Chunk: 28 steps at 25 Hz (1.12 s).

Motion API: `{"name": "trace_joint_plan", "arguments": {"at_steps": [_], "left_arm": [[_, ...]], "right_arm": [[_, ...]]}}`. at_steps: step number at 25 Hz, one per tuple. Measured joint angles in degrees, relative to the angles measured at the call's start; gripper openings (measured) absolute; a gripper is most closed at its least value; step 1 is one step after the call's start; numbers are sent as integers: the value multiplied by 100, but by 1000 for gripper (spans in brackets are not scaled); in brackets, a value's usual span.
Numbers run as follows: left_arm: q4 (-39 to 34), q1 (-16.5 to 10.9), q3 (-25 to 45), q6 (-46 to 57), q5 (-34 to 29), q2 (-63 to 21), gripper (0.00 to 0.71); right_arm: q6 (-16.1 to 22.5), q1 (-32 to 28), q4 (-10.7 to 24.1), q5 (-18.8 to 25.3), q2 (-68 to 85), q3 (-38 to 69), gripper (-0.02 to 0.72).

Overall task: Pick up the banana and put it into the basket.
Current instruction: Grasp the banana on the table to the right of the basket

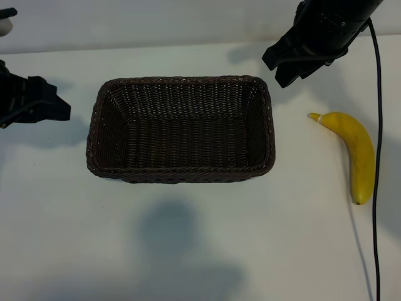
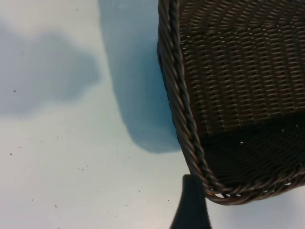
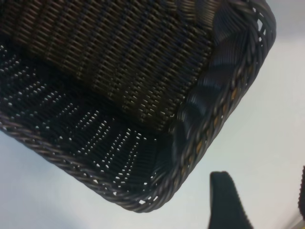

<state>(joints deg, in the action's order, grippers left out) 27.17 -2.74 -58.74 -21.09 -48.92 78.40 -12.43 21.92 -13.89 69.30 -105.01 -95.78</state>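
Note:
The dark brown wicker basket (image 1: 182,80) sits mid-table with nothing inside. To its right the yellow banana (image 1: 356,150) lies on the table, stem tip pointing toward the basket. My right gripper (image 1: 289,64) hovers above the table off the basket's far right corner, behind the banana and apart from it. In the right wrist view its fingers (image 3: 228,200) stand open over bare table beside the basket's corner (image 3: 209,129), and only a bit of the banana shows at that view's bottom right corner. My left gripper (image 1: 44,103) waits open to the left of the basket; one finger (image 2: 191,205) shows near the rim (image 2: 178,95).
A black cable (image 1: 374,188) runs down the right side, passing close along the banana's outer edge. The white table (image 1: 188,238) stretches in front of the basket. Part of the rig (image 1: 6,22) shows at the far left corner.

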Motion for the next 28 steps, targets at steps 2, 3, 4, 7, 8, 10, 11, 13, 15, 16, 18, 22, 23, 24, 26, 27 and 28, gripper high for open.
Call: {"name": "trace_joint_plan", "arguments": {"at_steps": [2, 3, 4, 7, 8, 10, 11, 13, 15, 16, 18, 22, 23, 24, 26, 27, 28], "left_arm": [[-6, 0, 0, -71, -51, -66, 598], [-6, 0, 0, -101, -76, -82, 598], [-6, 0, 0, -133, -100, -113, 598], [-1, 0, 0, -208, -144, -118, 598], [-1, 0, 0, -208, -144, -118, 598], [-1, 0, 0, -213, -150, -118, 598], [-1, 0, 0, -218, -150, -118, 598], [-1, 0, 0, -224, -150, -118, 598], [-1, 0, 0, -231, -164, -118, 598], [-1, 0, 0, -231, -164, -118, 598], [-1, 0, 0, -252, -164, -118, 598], [-1, 0, 0, -258, -164, -118, 598], [-1, 0, 0, -258, -164, -118, 598], [-1, 0, 0, -258, -164, -118, 598], [-1, 0, 0, -258, -159, -118, 598], [-5, 0, 0, -258, -159, -118, 598], [-11, 0, 0, -258, -159, -118, 597]], "right_arm": [[0, 0, 0, 5, 0, 0, 389], [0, 0, 0, 5, 0, 0, 389], [7, 0, 0, 8, 0, 0, 389], [68, 0, 0, 16, 0, 0, 389], [67, 0, 0, 19, 0, 0, 389], [67, 0, 16, 13, 0, 0, 389], [67, 0, 53, -13, 0, 0, 389], [67, 0, 161, -14, 0, 0, 389], [67, 0, 434, 3, 0, 0, 391], [94, 0, 603, 17, 0, 0, 400], [166, 0, 1058, 41, 0, 0, 446], [191, 0, 1640, 51, 0, 0, 624], [198, 0, 1711, 51, 0, 0, 662], [222, 0, 1776, 51, 0, 0, 689], [331, 0, 1840, 51, 0, 0, 711], [397, 0, 1887, 51, 0, 0, 712], [469, 0, 1930, 51, 0, 0, 712]]}}
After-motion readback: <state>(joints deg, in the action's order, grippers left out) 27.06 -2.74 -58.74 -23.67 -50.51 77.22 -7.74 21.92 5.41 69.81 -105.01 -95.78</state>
